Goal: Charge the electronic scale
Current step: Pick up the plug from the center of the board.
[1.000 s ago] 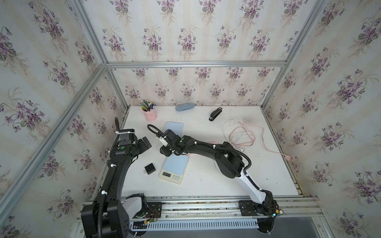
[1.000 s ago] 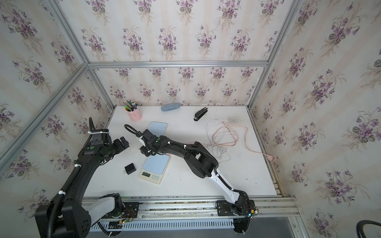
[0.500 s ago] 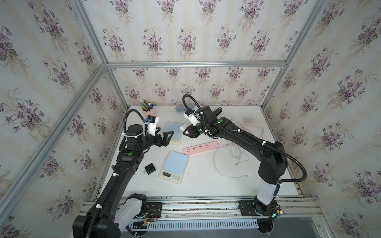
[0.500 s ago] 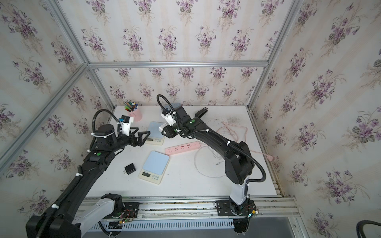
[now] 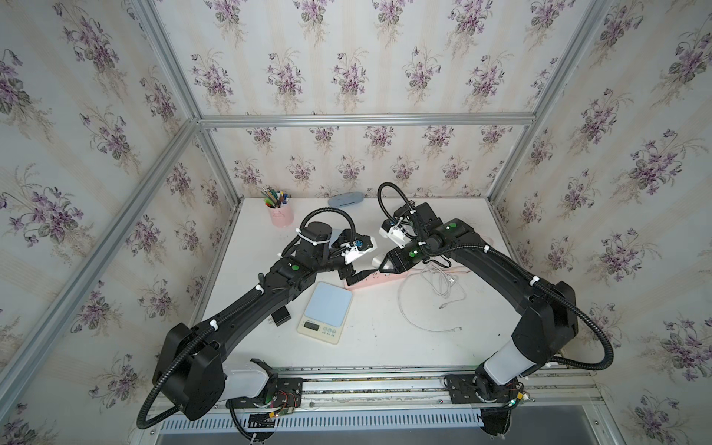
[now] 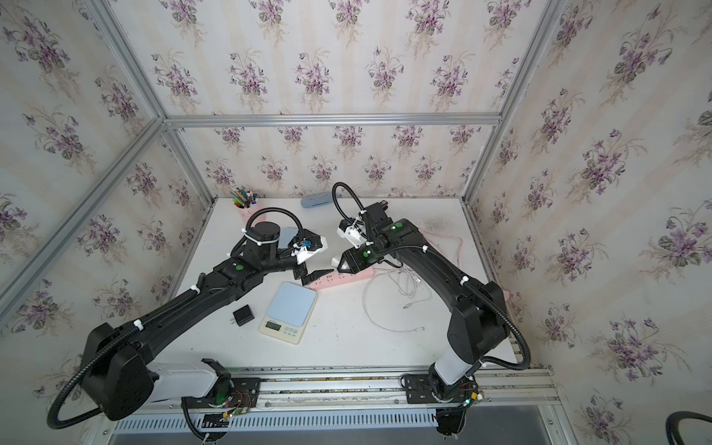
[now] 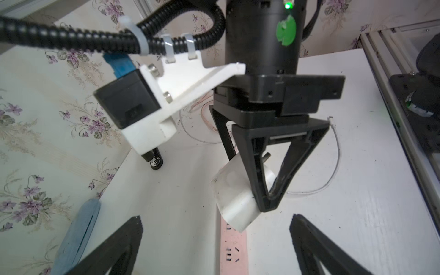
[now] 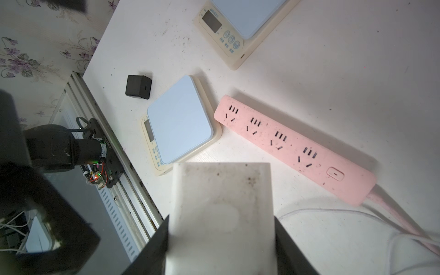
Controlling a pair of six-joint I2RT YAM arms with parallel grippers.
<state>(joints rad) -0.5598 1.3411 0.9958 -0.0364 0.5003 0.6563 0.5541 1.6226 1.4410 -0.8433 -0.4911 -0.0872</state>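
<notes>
The electronic scale (image 5: 325, 312) (image 6: 289, 310) (image 8: 178, 121), cream with a pale blue plate, lies flat near the table's front. Just behind it lies a pink power strip (image 5: 400, 274) (image 6: 362, 275) (image 7: 234, 252) (image 8: 292, 142). My right gripper (image 5: 381, 264) (image 6: 339, 264) (image 8: 221, 238) is shut on a white charger block (image 7: 235, 202) (image 8: 221, 209), held well above the strip. My left gripper (image 5: 352, 273) (image 6: 312, 275) (image 7: 214, 247) stands open over the strip's left end, facing the block, with nothing in it. A white cable (image 5: 424, 304) (image 6: 385, 304) lies loose to the right.
A black adapter (image 5: 280, 318) (image 6: 242, 316) (image 8: 138, 87) sits left of the scale. A second scale (image 6: 289, 235) (image 8: 242, 19) lies behind my left arm. At the back stand a pink pen cup (image 5: 280, 215) and a blue-grey case (image 5: 345, 199) (image 7: 78, 231).
My left arm has swung in from the left wall to the strip's left end. My right gripper has pulled back from the left side and risen over the strip.
</notes>
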